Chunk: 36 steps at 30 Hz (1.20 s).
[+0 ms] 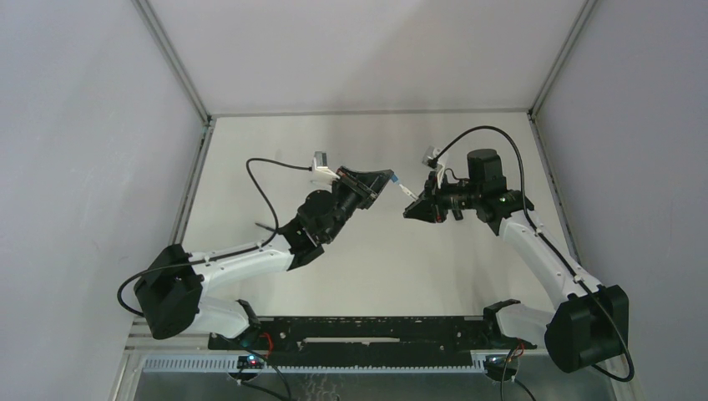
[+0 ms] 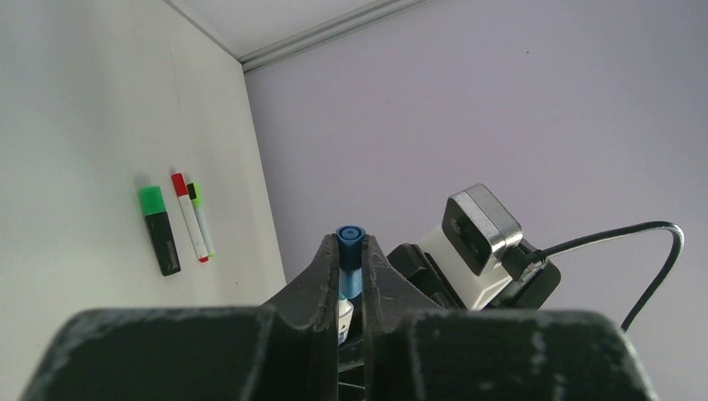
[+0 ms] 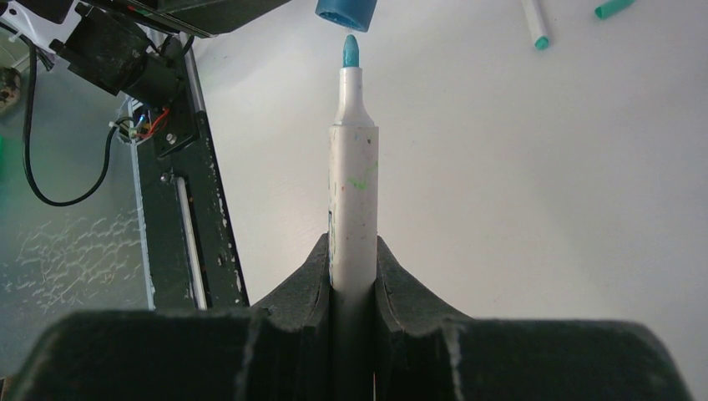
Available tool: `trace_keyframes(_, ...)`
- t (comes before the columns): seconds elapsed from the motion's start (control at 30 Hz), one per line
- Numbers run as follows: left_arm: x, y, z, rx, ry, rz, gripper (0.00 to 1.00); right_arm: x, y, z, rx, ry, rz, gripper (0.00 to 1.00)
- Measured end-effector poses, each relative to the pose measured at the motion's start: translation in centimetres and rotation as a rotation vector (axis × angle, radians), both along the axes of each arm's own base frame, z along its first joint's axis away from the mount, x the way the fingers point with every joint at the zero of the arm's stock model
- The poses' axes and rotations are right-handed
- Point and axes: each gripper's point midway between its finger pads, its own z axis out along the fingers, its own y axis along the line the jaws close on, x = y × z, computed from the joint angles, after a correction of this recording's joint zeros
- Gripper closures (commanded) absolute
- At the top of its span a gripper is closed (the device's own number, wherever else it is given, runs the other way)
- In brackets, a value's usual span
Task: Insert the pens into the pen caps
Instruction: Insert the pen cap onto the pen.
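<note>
The left gripper (image 2: 351,251) is clenching a blue cap (image 2: 351,241) between its fingers. The cap's closed end is sticking out past the fingertips at the centre of the left wrist view. The right gripper (image 3: 352,251) is grasping a white pen (image 3: 353,167) by its barrel, with the teal tip pointing up the frame in the right wrist view. That tip is sitting just below the mouth of the blue cap at the top edge, lined up with it but not touching it.

In the top view the two grippers are facing each other above the middle of the table (image 1: 367,267), the left one just left of centre and the right one just right of it.

At the left of the left wrist view, three pens are lying side by side on the table: a black marker with a green cap (image 2: 159,232), a red-ended white pen (image 2: 190,219) and a green-topped white pen (image 2: 202,225). At the upper right of the right wrist view, a teal-ended white pen (image 3: 534,21) and a loose teal cap (image 3: 614,8) are lying apart from each other.
</note>
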Motion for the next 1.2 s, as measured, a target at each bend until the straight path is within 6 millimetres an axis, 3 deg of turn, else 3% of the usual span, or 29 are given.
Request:
trace_keyframes(0.73,-0.1,-0.8,-0.8,-0.002,0.016,-0.026,1.0,0.1,0.0,0.0,0.004,0.025,-0.023,1.0)
trace_keyframes(1.07,-0.5,-2.1,-1.7,-0.01,0.021,-0.043,1.0,0.1,-0.4,-0.2,0.057,0.112,-0.053,1.0)
trace_keyframes(1.2,-0.7,-2.8,-1.0,-0.035,-0.019,-0.066,1.0,0.0,-0.8,0.5,0.118,0.159,-0.046,1.0)
